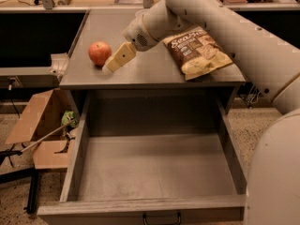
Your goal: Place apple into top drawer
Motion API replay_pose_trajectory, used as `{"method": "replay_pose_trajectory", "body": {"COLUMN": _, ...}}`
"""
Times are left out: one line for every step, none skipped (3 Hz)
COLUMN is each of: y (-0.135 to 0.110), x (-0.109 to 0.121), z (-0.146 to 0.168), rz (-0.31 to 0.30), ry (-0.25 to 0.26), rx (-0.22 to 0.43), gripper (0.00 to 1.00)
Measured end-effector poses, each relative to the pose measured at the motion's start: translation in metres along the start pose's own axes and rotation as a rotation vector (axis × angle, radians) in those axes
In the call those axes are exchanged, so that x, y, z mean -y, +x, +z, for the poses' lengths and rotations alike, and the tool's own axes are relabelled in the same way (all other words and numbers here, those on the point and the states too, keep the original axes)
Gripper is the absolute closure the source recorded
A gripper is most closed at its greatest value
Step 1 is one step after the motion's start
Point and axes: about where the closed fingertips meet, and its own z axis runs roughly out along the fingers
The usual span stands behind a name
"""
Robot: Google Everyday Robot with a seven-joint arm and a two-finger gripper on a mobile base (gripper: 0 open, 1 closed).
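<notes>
Gripper [109,68] sat low over the cabinet top [154,74], its pale tip pointing down and to the left, just beside the apple [100,53] on that fruit's right front side. Whether the gripper was wide or narrow could not be told from this angle, nor whether it touched the apple; it was not holding it.

Nearest the camera, the top drawer [140,205] stood pulled fully out, its small dark handle [161,218] at the bottom edge of the front wall. Its grey floor lay flat and bare. At the lower right, a large rounded white part of the robot [276,172] filled the corner. On the floor to the left of the drawer lay an open cardboard box [40,125] with something small and green [69,118] at its rim.

Farther back, above the drawer, the flat grey cabinet top carried three things, one of them a pale bowl at the back, mostly hidden by the arm. The apple, red-orange, rested near its left edge, well outside the drawer. A brown and yellow chip bag [197,50] lay toward the right side, apart from the apple, with the gripper between them. The white arm [225,27] reached in from the right, passing above the bag.

Beyond the cabinet ran a light bench [93,1] with cluttered items too small to make out.
</notes>
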Motion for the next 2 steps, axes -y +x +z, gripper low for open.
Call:
{"method": "replay_pose_trajectory", "body": {"y": 0.008, "x": 0.018, "z": 0.024, "rz": 0.015, "ry": 0.045, "rx": 0.004, "gripper": 0.00}}
{"method": "replay_pose_trajectory", "body": {"y": 0.012, "x": 0.042, "z": 0.035, "rz": 0.021, "ry": 0.129, "rx": 0.033, "gripper": 0.00}}
